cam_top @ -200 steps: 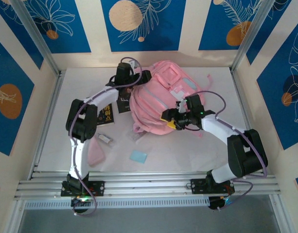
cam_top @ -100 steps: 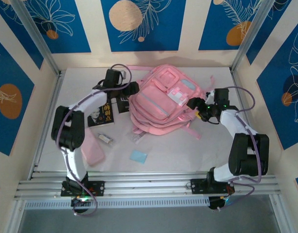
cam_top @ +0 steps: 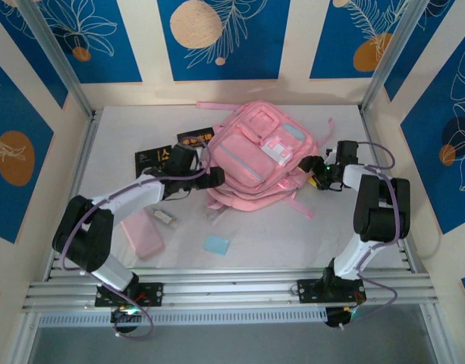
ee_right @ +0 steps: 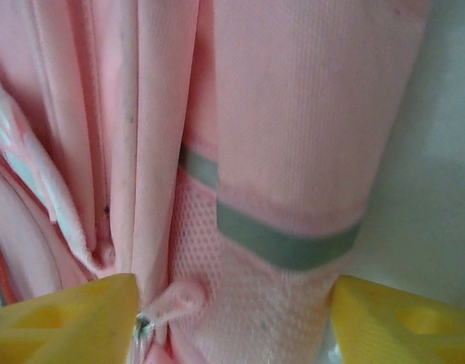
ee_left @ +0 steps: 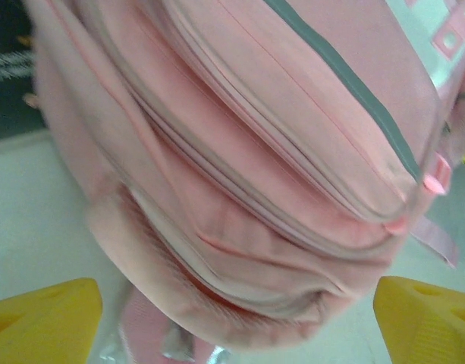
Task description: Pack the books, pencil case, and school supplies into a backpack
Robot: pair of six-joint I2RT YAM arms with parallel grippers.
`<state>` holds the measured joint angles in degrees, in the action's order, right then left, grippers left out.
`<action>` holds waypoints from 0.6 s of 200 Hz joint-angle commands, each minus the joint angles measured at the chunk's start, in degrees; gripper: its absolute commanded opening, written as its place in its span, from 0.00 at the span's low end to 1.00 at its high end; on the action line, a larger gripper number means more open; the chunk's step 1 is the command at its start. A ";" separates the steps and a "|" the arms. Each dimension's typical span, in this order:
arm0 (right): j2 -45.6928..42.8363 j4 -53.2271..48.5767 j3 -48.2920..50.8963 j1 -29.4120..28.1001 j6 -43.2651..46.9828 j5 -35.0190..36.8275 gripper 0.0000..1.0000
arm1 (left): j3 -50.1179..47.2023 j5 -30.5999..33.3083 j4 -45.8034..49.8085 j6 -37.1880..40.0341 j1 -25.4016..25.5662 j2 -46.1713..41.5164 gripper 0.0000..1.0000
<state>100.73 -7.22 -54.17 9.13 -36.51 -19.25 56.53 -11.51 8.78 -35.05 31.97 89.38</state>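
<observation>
The pink backpack (cam_top: 255, 155) lies front-up in the middle of the table. My left gripper (cam_top: 215, 179) is at its near-left edge, open wide, with the backpack's (ee_left: 255, 189) rounded end just ahead of the gripper (ee_left: 236, 334) and nothing held. My right gripper (cam_top: 314, 171) is at the right side, its jaws set around the backpack's (ee_right: 293, 114) mesh side pocket and still closing. Two black books (cam_top: 152, 158) (cam_top: 196, 139) lie at the left. The pencil case (cam_top: 143, 233), blue pad (cam_top: 215, 244), clear bag (cam_top: 214, 214) and clip piece (cam_top: 164, 216) lie nearer.
Thin pink straps (cam_top: 302, 205) trail from the backpack toward the near right. Metal rails (cam_top: 232, 288) run along the table's near edge, and patterned walls (cam_top: 35, 129) close in the other sides.
My left arm swung from the backpack's far-left corner to its near-left edge, still partly covering both books. My right gripper moved from the backpack's front to its right side. The backpack shifted and turned.
</observation>
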 commanded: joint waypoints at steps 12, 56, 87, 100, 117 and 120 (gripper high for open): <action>3.32 4.51 -3.34 -0.81 -3.48 -4.32 0.48 | -1.12 0.87 -3.95 -1.40 7.49 -2.32 0.92; -1.72 6.28 0.23 -3.51 -9.43 -6.93 0.00 | 0.17 1.99 -13.32 -6.47 17.47 4.52 0.92; -9.90 2.59 1.52 -8.14 -12.66 -3.02 0.00 | 4.99 0.51 -18.16 -7.05 20.29 11.51 0.92; -13.02 0.78 1.48 -9.67 -14.61 -1.23 0.00 | 7.53 0.23 -19.02 -6.22 21.05 13.71 0.91; -15.68 -1.83 0.42 -11.99 -15.89 1.04 0.00 | 10.90 -0.40 -19.67 -5.28 21.82 16.51 0.90; -15.92 -2.19 0.26 -12.24 -16.14 1.20 0.00 | 11.49 -0.29 -19.67 -5.11 21.94 17.01 0.90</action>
<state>89.47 -6.37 -52.60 -0.60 -48.73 -18.15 62.48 -10.50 -6.07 -40.62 52.71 103.88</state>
